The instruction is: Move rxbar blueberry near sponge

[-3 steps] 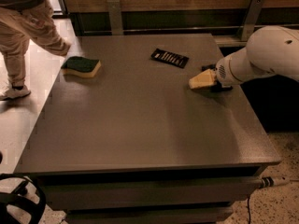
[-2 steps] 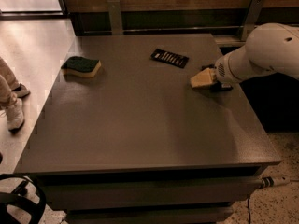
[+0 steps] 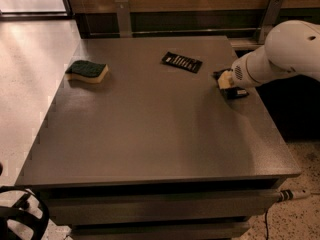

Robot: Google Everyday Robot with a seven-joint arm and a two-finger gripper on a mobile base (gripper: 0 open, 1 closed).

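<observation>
The sponge [image 3: 87, 71], dark green on top with a pale yellow base, lies at the table's far left. My gripper [image 3: 229, 84] is low over the table near its far right edge, at the end of the white arm [image 3: 285, 54]. A dark shape [image 3: 239, 93] shows right under the gripper; I cannot tell whether it is the rxbar blueberry or part of the gripper. No navy-blue bar shows anywhere else, so the rxbar blueberry is hidden or under the gripper.
A flat black bar with white marks [image 3: 182, 62] lies at the back centre, left of the gripper. The grey table [image 3: 150, 134] has its right edge just beyond the gripper. A wooden wall with metal brackets [image 3: 122, 16] runs behind.
The person at the left has walked out of view. The gripper has closed and stays low by the table's right edge. The sponge and the black bar have not moved.
</observation>
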